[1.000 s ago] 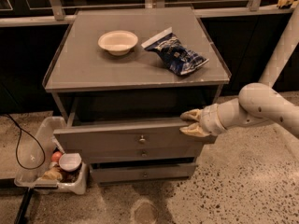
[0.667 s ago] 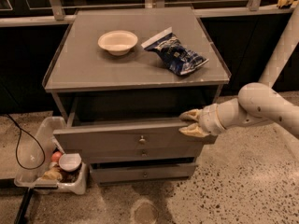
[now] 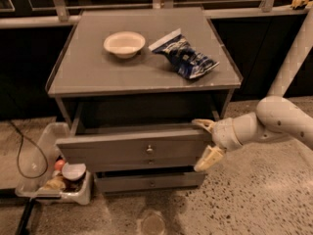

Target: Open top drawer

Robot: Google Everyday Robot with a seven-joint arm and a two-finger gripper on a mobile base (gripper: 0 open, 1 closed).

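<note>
So the top drawer point(image 3: 107, 152) is found pulled partway out under the cabinet top point(image 3: 88, 67), with its front running side to side. The gripper point(image 3: 200, 146) is parked at that front's right end in the picture, fingers spread apart, one at the upper edge, one by the lower corner. A firm pinch can't be confirmed. Any further pull is probably best aimed straight out, across that long axis.
</note>
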